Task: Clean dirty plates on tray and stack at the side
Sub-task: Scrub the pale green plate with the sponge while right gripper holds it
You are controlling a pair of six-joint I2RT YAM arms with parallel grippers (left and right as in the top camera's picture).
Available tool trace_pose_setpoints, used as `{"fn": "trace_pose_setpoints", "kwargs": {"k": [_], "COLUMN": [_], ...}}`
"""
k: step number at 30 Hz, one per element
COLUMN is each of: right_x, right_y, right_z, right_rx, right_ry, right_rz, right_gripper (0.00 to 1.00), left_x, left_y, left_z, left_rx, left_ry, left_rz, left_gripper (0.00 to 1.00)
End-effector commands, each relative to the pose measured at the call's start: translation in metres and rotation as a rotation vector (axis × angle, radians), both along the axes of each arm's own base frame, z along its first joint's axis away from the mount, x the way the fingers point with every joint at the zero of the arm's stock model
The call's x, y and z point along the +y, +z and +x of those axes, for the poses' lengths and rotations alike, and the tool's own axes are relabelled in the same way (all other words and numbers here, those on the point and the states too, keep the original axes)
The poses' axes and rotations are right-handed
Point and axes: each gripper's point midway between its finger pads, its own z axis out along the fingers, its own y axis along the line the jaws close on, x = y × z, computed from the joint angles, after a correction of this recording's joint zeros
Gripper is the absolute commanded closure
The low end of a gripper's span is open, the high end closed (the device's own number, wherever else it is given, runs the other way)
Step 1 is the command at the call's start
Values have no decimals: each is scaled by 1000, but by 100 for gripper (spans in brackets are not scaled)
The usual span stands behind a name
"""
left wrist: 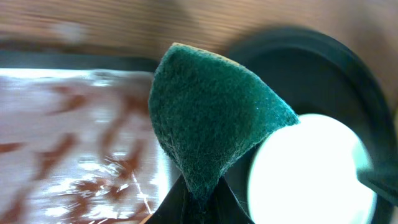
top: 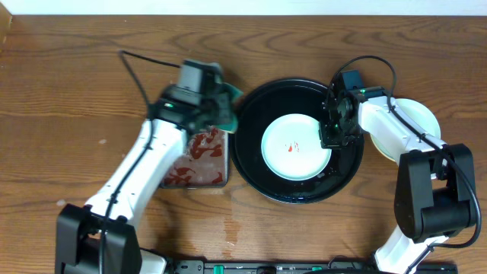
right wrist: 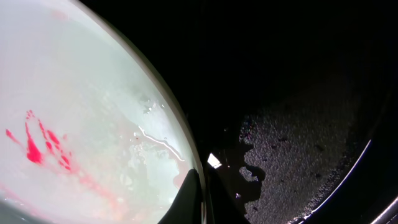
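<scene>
The fingers (left wrist: pixel 178 209) of the left gripper (left wrist: pixel 199 200) are pinched tight on the bottom corner of a green sponge (left wrist: pixel 211 118), which stands up from them in a folded wedge. From overhead I see that gripper (top: pixel 219 106) hanging over the gap between a metal pan (top: pixel 199 161) streaked with red and the black tray (top: pixel 249 164), and the wrist view is blurred. The right gripper (right wrist: pixel 203 194) is closed too, its fingers (right wrist: pixel 189 200) pressed together with the pale blue plate's rim between them. Their tips sit right at the rim of the pale blue plate (right wrist: pixel 74 112), on the tray's wet, glistening floor (right wrist: pixel 298 149). That plate (top: pixel 297 146) lies flat near the middle of the tray, with a small red smear (top: pixel 291 148) at its centre. In the right wrist view the smear (right wrist: pixel 37 146) shows as bright strokes with a fainter pink wash trailing off. Off the tray, a pale yellowish plate (top: pixel 423 114) rests on the wooden table (top: pixel 61 91) at the far right, partly under my right arm.
</scene>
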Motion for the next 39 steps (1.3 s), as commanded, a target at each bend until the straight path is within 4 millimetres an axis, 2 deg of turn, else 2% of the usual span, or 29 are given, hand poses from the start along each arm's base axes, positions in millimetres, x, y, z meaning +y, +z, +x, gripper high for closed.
{"fn": "trace_pose_setpoints", "kwargs": {"k": [1,6,10,14,20,22,28,35,39], "right_x": [4,12,15,16,19,19,19,19,19], "right_y": [-4,-4,-13,-25,-40,-42,-42,-42,-42], "right_z": [-7,-16,-27,-35,-41,-43,-44,-44,-44], "right_rx": [26,68,94,98,84,86,90,91,91], "right_ry": [16,-16,-33,-30,-45,-43,-43,-43,-42], "right_rz": [3,50,45,43,60,61,60,60,60], "right_gripper": [99,99,99,99,99,99,99,99,99], "left_x": [-35,-86,-121,-144,-174,-179,-158,-95,-73], "left_y": [-2,-23,-48,-71,-88,-95,-125,-142,-141], "left_z": [-8,-24,-37,-52,-69,-71,-63,-47,-39], "left_rx": [17,72,118,160,162,163,200,274,299], "left_ry": [-31,-58,-87,-122,-184,-186,-100,46,79], "left_rz": [-26,-72,-85,-73,-77,-68,9,133,138], "left_gripper": [93,93,93,93,93,93,93,93,93]}}
